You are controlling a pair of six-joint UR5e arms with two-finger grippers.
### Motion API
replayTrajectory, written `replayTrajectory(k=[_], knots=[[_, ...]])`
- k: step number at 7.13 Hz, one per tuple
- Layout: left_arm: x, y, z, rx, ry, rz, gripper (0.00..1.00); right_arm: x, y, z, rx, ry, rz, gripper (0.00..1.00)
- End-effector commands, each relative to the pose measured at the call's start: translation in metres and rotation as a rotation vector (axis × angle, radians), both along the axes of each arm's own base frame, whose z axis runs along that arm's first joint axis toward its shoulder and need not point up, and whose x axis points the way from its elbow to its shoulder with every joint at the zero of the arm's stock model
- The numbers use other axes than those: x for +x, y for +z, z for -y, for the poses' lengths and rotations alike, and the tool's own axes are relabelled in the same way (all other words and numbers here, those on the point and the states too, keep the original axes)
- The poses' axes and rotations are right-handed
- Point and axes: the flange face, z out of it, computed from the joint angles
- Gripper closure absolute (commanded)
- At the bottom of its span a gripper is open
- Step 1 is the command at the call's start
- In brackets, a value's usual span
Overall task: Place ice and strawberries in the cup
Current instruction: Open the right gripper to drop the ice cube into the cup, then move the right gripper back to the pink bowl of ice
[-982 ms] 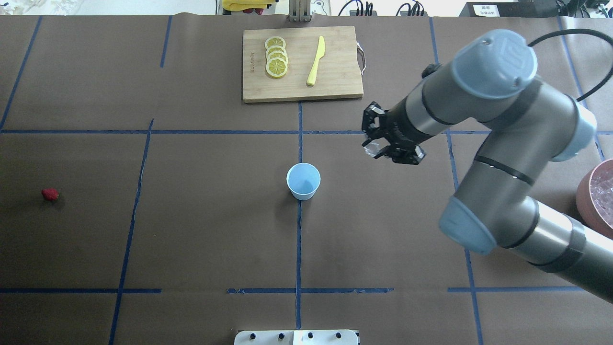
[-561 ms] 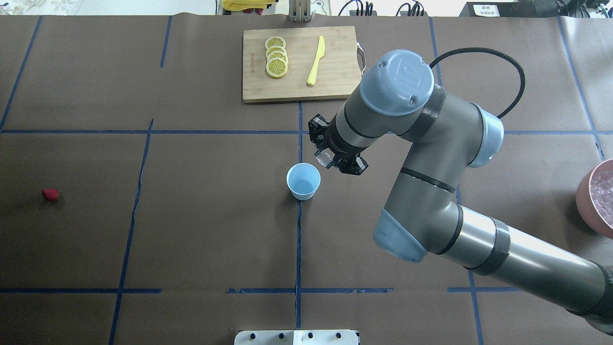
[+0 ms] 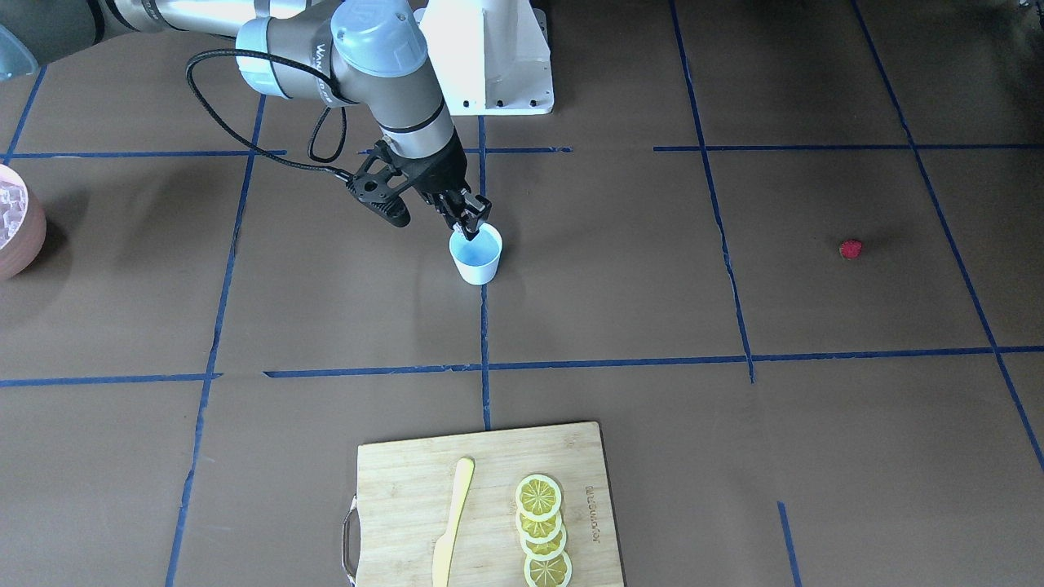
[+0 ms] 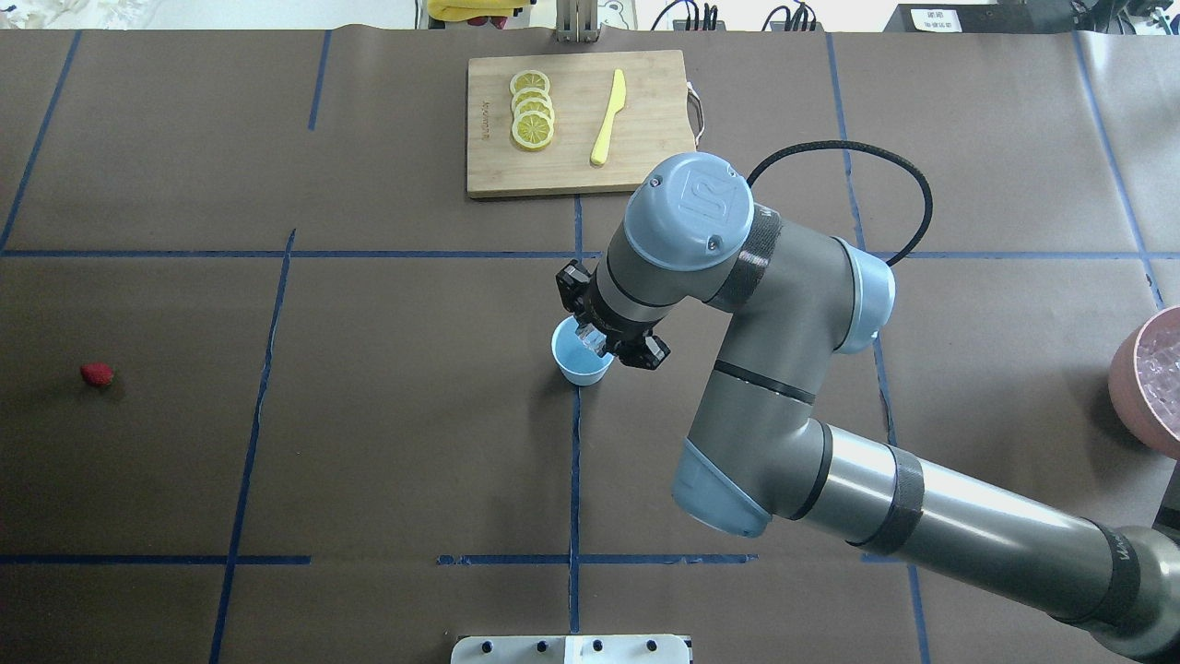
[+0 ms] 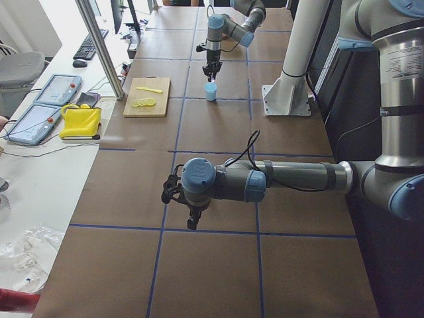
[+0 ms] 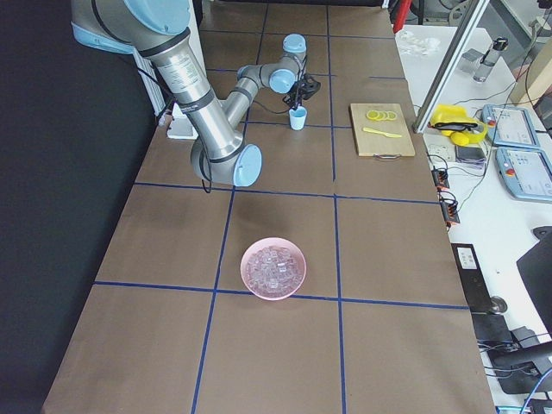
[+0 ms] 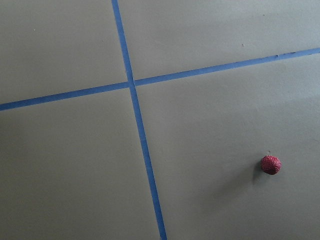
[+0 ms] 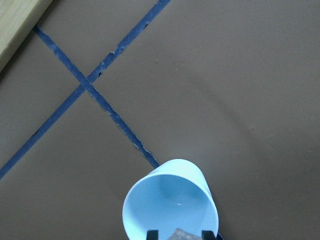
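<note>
Right end effector (image 3: 471, 228) moved over cup (image 3: 477, 262), apparently gripping ice (image 8: 180, 234).

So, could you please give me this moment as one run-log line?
right jaws: shut on ice, over cup | left jaws: unclear | strawberry: on table

A brown-papered counter (image 4: 369, 415) is marked into squares by blue tape lines (image 4: 574, 461). At its far middle lies a wooden cutting board (image 4: 650, 111), with four overlapping lemon slices (image 4: 532, 111) on the left and a yellow knife (image 4: 608, 118) just right of them. A pink bowl (image 4: 1126, 387) stands at the right edge.
</note>
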Motion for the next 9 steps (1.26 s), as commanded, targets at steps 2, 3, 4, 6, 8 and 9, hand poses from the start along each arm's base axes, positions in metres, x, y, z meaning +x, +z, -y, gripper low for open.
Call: replayTrajectory(k=[2, 3, 4, 6, 8, 9], knots=[[0.000, -0.001, 0.000, 0.001, 0.000, 0.000, 0.00, -0.003, 0.001, -0.002, -0.002, -0.002, -0.003, 0.40], [0.000, -0.001, 0.000, 0.001, 0.000, 0.000, 0.00, 0.002, -0.004, -0.002, -0.002, 0.002, 0.006, 0.40], [0.000, -0.001, 0.000, 0.001, 0.000, 0.000, 0.00, 0.040, 0.002, 0.014, -0.003, 0.041, 0.012, 0.38], [0.000, -0.001, -0.001, 0.001, 0.000, -0.002, 0.00, 0.161, 0.053, 0.027, -0.016, 0.065, -0.015, 0.38], [0.000, -0.001, -0.001, 0.003, 0.001, -0.002, 0.00, 0.260, 0.125, 0.027, 0.031, 0.007, -0.085, 0.37], [0.000, -0.001, -0.001, 0.001, 0.000, -0.002, 0.00, 0.300, 0.170, 0.014, 0.063, -0.029, -0.146, 0.37]])
